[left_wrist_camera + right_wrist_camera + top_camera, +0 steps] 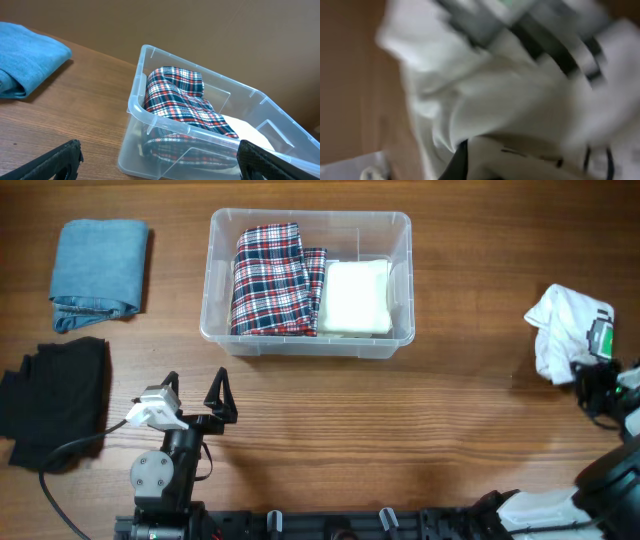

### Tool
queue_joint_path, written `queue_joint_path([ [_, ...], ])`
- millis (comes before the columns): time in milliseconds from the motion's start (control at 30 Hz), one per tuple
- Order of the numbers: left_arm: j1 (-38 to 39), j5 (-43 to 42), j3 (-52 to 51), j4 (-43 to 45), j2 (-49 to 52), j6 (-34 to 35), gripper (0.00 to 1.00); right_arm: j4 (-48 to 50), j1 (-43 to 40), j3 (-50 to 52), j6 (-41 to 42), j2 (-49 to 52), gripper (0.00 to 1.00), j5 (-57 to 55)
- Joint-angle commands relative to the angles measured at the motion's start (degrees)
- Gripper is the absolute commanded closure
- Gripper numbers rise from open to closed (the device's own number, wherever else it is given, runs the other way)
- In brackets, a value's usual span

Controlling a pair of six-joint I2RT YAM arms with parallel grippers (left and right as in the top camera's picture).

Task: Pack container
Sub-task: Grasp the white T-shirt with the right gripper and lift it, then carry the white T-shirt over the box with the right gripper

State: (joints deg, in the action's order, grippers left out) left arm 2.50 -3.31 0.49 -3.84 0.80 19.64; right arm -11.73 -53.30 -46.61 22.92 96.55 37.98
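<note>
From overhead: finds the container (207,280) at the far middle of the wooden table (400,440), upright and open-topped. Holds two folded pieces side by side and touching: a red, white and navy plaid garment (270,280) in the left part, a cream folded cloth (356,298) in the right. Leaves a folded blue denim piece (98,272) well off to the left of the bin, and a black garment (55,395) nearer the front, by the left edge. Puts the left gripper (195,383) in front of the bin and apart from it, jaws spread wide and empty. Puts the right gripper (585,375) at the far right, pinched closed on the lower edge of a crumpled white garment (555,325) (green and black print on one side).

From the left wrist: looks out between the two dark fingers (60,160), set wide apart in the lower corners with nothing held. Faces the container (136,102) at its near corner, plaid garment (180,100) humped against the clear wall, cream cloth just behind it. Catches the blue denim piece (25,55) at upper left, flat on the wood.

From the right wrist: badly blurred. Fills almost wholly with the white garment (485,100), dark stripes across its upper part. Cannot make out the fingers here.
</note>
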Motion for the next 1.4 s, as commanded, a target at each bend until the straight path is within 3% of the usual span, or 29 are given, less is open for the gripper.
queue_joint_path([
  [0, -0.39, 0.15, -0.17, -0.35, -0.42, 0.11, 0.00, -1.92, 3.26, -4.74, -0.24, -6.05, 0.96, 1.90],
  [267, -0.39, 0.15, -0.17, -0.35, -0.42, 0.11, 0.00, -7.98, 8.59, -7.82, -1.86, -15.13, 0.96, 1.68],
  [567, -0.39, 0.15, -0.17, -0.35, -0.42, 0.11, 0.00, -25.44, 20.50, -25.90, -9.70, -19.06, 0.96, 1.05],
  [733, -0.39, 0.15, -0.17, -0.35, -0.42, 0.11, 0.00, -29.90, 29.92, -34.27, -11.19, -19.21, 0.96, 1.05],
  [1100, -0.39, 0.15, -0.17, -0.35, -0.42, 0.11, 0.00, -28.20, 54.55, -47.15, -12.35, -19.19, 0.96, 0.39],
  [1367, -0.39, 0.15, -0.17, -0.35, -0.42, 0.11, 0.00, -20.24, 72.57, -47.56, -16.98, -14.64, 0.96, -0.92],
])
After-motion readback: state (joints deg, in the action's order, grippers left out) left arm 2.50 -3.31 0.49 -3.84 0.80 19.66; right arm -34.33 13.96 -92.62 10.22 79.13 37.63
